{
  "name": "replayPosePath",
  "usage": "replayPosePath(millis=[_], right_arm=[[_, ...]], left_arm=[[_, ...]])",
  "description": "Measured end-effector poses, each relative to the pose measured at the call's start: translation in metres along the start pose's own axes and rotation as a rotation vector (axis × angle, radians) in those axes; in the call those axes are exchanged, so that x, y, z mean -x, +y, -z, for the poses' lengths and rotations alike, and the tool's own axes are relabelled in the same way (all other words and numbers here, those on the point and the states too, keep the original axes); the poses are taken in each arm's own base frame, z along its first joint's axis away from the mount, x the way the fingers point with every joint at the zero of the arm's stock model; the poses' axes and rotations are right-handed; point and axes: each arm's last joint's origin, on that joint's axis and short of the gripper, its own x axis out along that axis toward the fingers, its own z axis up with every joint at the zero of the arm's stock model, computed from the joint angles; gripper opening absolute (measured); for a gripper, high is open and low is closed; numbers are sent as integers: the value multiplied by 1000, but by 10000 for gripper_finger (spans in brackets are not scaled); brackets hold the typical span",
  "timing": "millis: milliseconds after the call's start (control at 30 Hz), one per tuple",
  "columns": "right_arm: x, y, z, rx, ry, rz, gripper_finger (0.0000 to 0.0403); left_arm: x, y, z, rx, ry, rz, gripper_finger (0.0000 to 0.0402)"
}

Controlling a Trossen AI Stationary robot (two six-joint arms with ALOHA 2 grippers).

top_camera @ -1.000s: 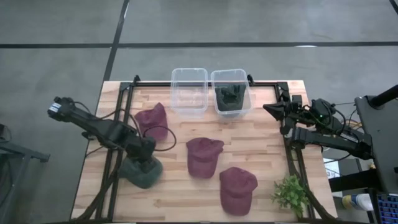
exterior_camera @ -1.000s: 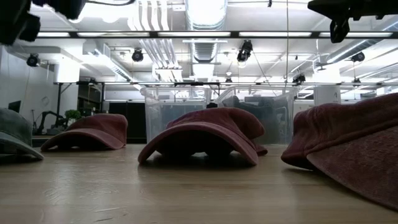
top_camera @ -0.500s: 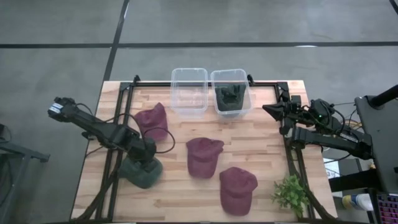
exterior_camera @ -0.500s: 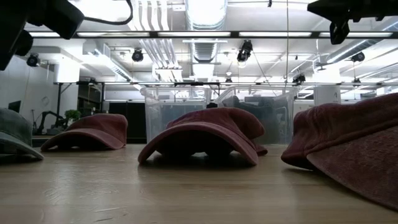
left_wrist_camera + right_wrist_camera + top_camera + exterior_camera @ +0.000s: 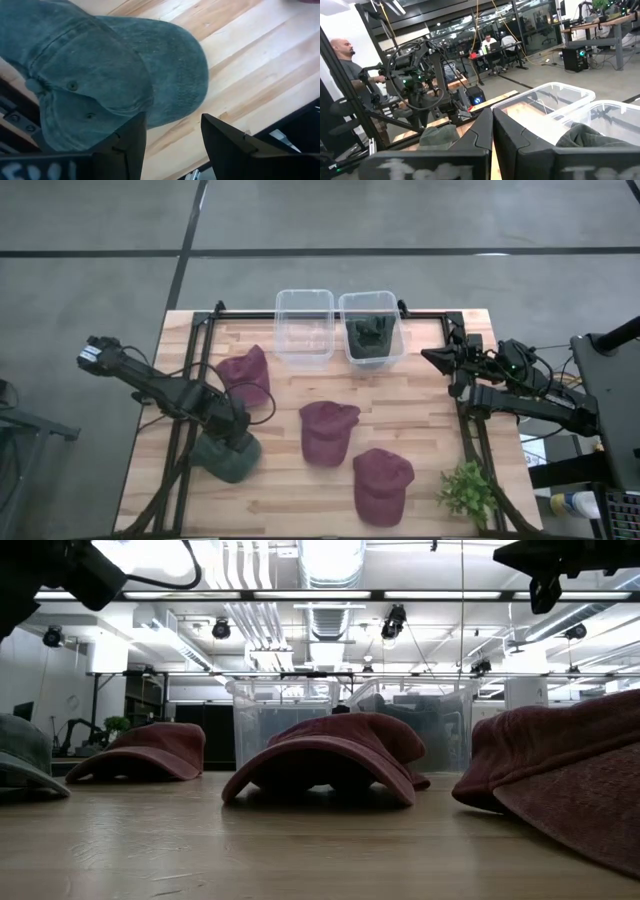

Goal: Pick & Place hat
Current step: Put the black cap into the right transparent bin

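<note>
Down at the near left corner of the tabletop, the left hand hangs right over a dark green hat, its fingers spread apart with nothing between them. From the wrist camera, the green hat lies flat on the wood, its brim toward the gap between the fingers, one finger overlapping the edge of the crown.

Three maroon hats share the wood: one near the left rail, just behind the left arm, one in the middle, and one toward the near edge. At the far edge two clear plastic bins stand side by side; the left bin is bare inside, the right bin holds a dark green hat.

The right hand waits at the right side of the tabletop, raised, its fingers pressed together on nothing. A small green plant sits at the near right corner. Beyond the tabletop, people are in the room.
</note>
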Motion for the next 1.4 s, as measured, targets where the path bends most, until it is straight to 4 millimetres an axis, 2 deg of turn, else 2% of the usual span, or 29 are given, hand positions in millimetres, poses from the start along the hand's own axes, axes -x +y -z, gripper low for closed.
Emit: replayPosePath(millis=[267, 433, 667, 1067, 1400], right_arm=[[-1, -1, 2, -1, 7, 2, 8], [-1, -1, 3, -1, 10, 3, 8], [-1, -1, 3, -1, 11, 3, 8], [-1, -1, 3, -1, 12, 5, 8], [-1, -1, 4, -1, 13, 6, 8]], left_arm=[[0, 5, 0, -28, -35, -56, 191], [0, 13, 0, 34, -59, -134, 201], [-4, 6, -1, 74, -42, -91, 202], [-31, 2, 0, 64, 38, -223, 202], [-54, 7, 1, 79, 38, -232, 202]])
